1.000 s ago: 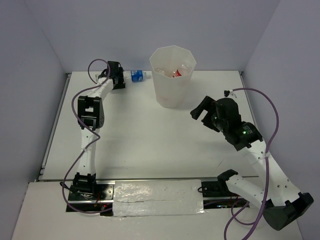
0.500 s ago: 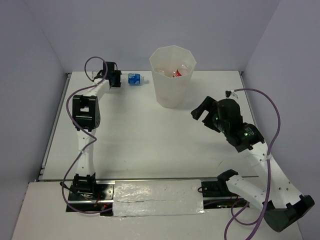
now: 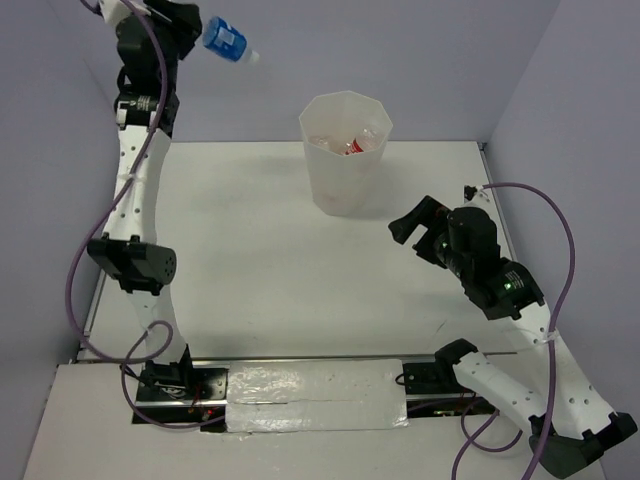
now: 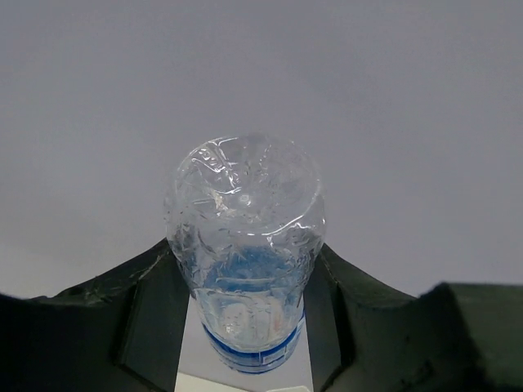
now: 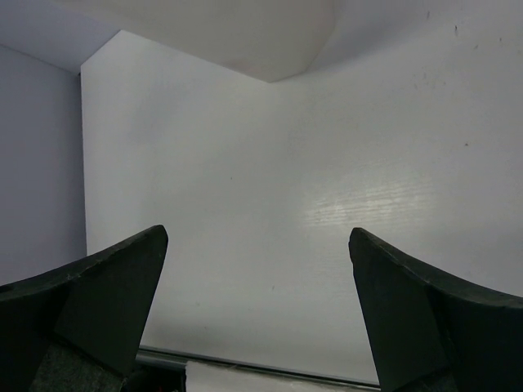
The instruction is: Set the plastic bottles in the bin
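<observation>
Top cam: left arm is now stretching high, left gripper (image 3: 198,28) pinching the blue-label bottle (image 3: 226,40) well above the table (image 3: 260,260), up from the back-left corner. Bin (image 3: 345,175) isn't moving.
Left wrist: fingers (image 4: 155,318) are clamping the bottle's sides.
Right wrist: right gripper (image 5: 257,302) is hanging spread wide, holding nothing.

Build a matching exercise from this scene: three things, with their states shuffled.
1. blue-label bottle
2. bin
3. right pincer

A. open and empty, above the table
B. standing on the table, bottles inside
C. held high in the air by the left pincer

Pairs: 1-C, 2-B, 3-A.
</observation>
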`<act>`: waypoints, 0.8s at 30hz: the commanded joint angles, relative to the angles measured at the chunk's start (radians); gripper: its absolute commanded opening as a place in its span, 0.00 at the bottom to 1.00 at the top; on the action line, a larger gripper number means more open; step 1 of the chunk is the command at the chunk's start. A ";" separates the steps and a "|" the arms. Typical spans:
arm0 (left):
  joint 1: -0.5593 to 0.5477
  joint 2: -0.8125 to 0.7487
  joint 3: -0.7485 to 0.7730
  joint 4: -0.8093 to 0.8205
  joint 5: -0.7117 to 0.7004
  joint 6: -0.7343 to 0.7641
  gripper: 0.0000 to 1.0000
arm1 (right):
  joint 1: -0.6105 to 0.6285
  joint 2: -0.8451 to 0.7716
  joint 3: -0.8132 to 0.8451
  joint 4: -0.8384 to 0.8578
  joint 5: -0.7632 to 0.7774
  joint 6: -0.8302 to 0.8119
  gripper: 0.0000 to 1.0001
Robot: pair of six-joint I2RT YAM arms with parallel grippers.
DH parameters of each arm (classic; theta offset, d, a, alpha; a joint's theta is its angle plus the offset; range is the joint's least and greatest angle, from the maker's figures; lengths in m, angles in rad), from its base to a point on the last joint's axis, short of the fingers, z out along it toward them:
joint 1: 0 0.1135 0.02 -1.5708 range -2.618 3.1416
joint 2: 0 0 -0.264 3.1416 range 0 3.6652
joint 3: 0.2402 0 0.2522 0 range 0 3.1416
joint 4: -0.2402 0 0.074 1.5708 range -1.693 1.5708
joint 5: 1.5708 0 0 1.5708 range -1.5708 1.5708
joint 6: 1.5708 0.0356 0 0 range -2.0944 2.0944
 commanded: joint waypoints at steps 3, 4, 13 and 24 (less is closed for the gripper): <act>-0.146 -0.117 -0.041 0.078 -0.076 0.447 0.63 | 0.010 -0.011 0.036 0.003 0.022 -0.008 0.99; -0.173 -0.114 -0.038 0.077 -0.076 0.484 0.63 | 0.012 -0.011 0.039 0.003 0.020 -0.007 1.00; -0.344 -0.084 -0.072 0.112 0.017 0.610 0.58 | 0.010 -0.042 0.045 -0.030 0.037 -0.005 1.00; -0.408 -0.057 -0.196 0.138 0.071 0.543 0.56 | 0.012 -0.051 0.016 -0.030 0.028 -0.002 1.00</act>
